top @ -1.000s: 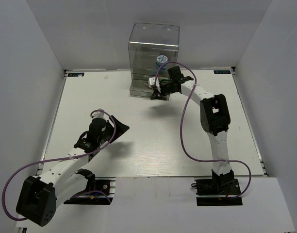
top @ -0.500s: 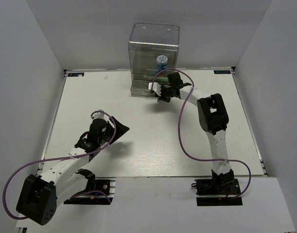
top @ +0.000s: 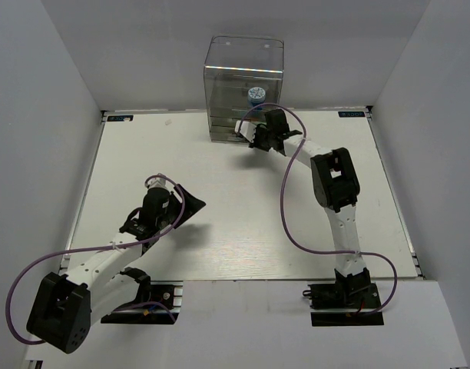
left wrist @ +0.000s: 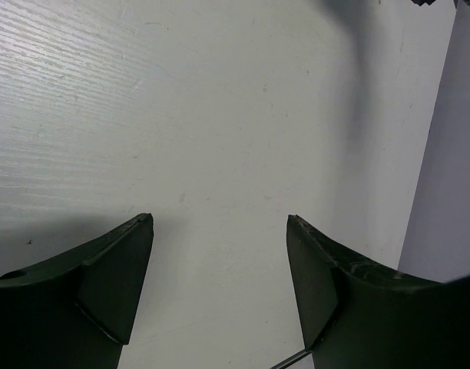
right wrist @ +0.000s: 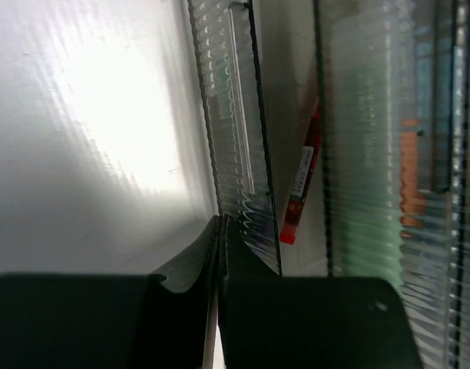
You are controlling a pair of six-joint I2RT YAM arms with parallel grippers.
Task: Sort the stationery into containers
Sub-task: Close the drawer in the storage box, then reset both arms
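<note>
Pointing at the clear box (top: 244, 69), your right gripper (right wrist: 221, 223) is holding its fingers together, tips right at the ribbed drawer front (right wrist: 235, 138); the red pen (right wrist: 302, 181) is lying just beyond them, inside. Your left gripper (left wrist: 220, 223) is hanging spread apart over the table (left wrist: 220, 92).

Red pen (right wrist: 302, 175), blue-and-white jar (top: 256, 95), clear ribbed box (top: 233, 61)

The box (top: 243, 58) stands midway along the table's (top: 243, 215) far edge — jar (top: 256, 95) in an upper compartment, pen (right wrist: 300, 181) in a drawer below; right gripper (top: 252, 139) at its front, left gripper (top: 190, 203) well apart.
</note>
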